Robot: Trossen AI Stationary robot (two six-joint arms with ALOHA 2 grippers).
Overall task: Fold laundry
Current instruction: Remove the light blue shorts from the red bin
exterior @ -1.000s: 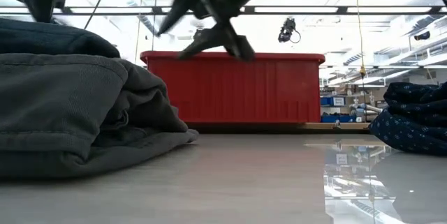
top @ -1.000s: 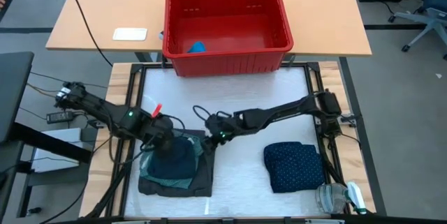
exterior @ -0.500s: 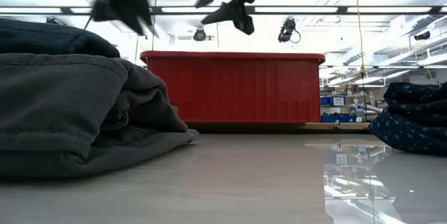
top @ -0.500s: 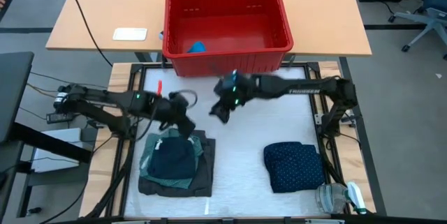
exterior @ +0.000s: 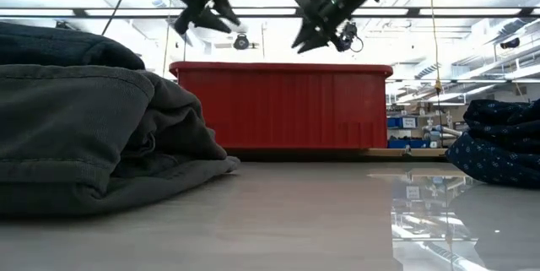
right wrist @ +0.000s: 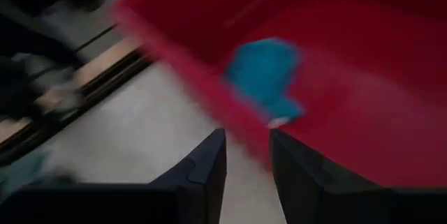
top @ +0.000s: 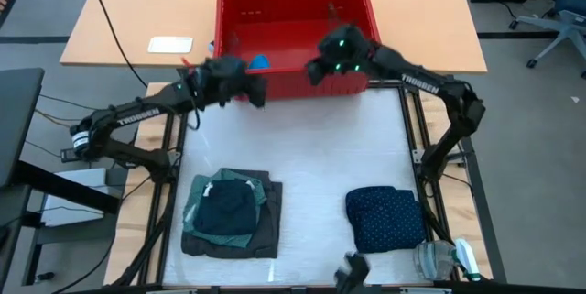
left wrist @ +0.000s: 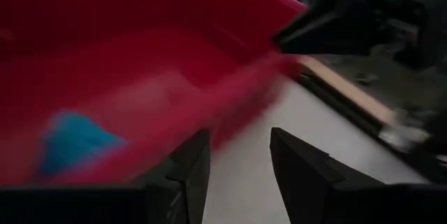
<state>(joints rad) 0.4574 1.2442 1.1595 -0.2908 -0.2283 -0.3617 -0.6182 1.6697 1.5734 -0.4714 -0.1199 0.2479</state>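
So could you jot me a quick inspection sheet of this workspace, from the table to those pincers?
Surface: white table, bare in the middle.
Job's things: folded stack front left, a dark piece on teal on charcoal grey; folded navy dotted piece front right; a blue cloth lies in the red basket.
Clutter: clear plastic item at the front right corner; white object on the wooden table behind.
Pincers: left pincer and right pincer both hover at the basket's front wall, fingers apart, holding nothing.
Cables: black cable across the wooden table; wires by the left arm's base.
Surroundings: office chair at the far right; lab shelving in the low view.
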